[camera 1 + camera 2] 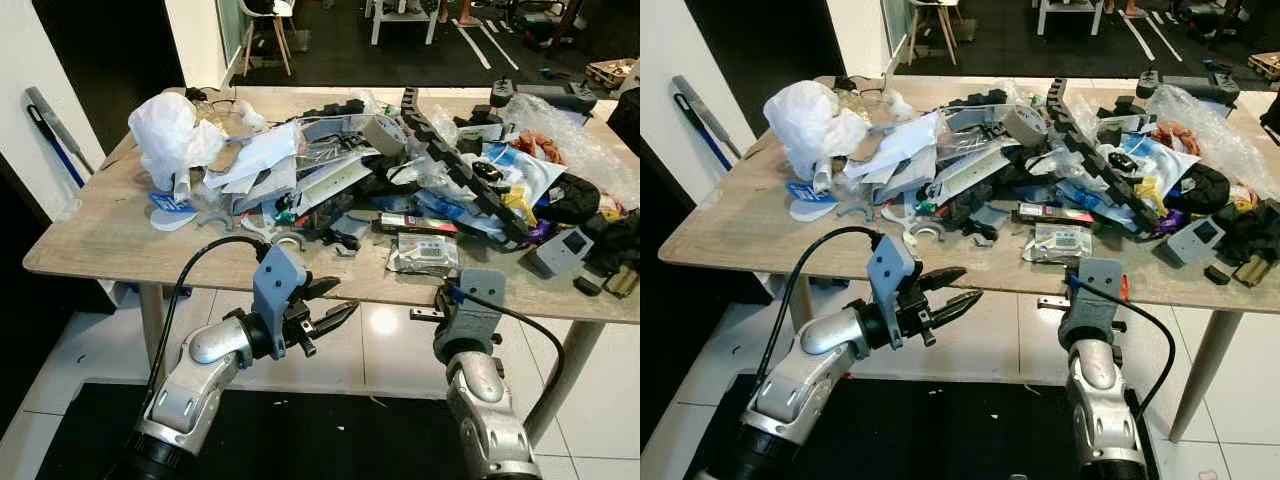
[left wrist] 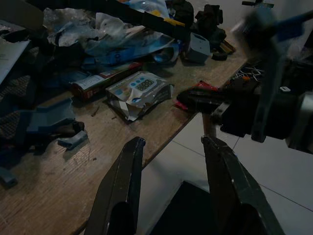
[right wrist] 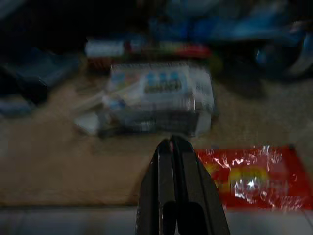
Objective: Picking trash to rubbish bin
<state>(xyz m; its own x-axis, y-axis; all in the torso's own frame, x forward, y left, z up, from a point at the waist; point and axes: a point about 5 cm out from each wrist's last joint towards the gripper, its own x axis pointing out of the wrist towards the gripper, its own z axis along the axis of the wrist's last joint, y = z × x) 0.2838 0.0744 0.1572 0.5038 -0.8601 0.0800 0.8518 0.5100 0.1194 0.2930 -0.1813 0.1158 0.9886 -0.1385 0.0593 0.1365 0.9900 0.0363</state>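
**Trash heaped on surface, both grippers at near edge**

Piled across the wooden surface [image 1: 100, 240]: a wide heap of trash [image 1: 400, 180], densest from centre toward 2 o'clock. Nearest the front edge, a silvery foil packet [image 1: 423, 253] with a printed label, lying flat at about 6 o'clock of the heap. Just behind it, a long narrow box [image 1: 417, 223] with red and dark print. In front of the packet, right at the edge, a red shiny wrapper [image 3: 254, 181], seen clearly in the right wrist view. Farther back, a black segmented cable chain [image 1: 460, 160] running diagonally from 12 toward 3 o'clock. At 10 o'clock, a crumpled white plastic bag [image 1: 170, 135] beside loose white papers [image 1: 262, 158]. At 3 o'clock, a small grey box [image 1: 560, 250] near dark lumps; behind these, clear bubble wrap [image 1: 570, 140].

Below the front edge, over pale floor tiles [image 1: 340, 350]: left gripper [image 1: 330, 318], jaws released and spread apart, pointing toward 3 o'clock, holding nothing. Right gripper [image 3: 172, 147] low just at the edge by the red wrapper, jaws clenched together, empty, aimed at the foil packet.

Beyond the surface at 12 o'clock, chair legs [image 1: 268, 45] on dark flooring.
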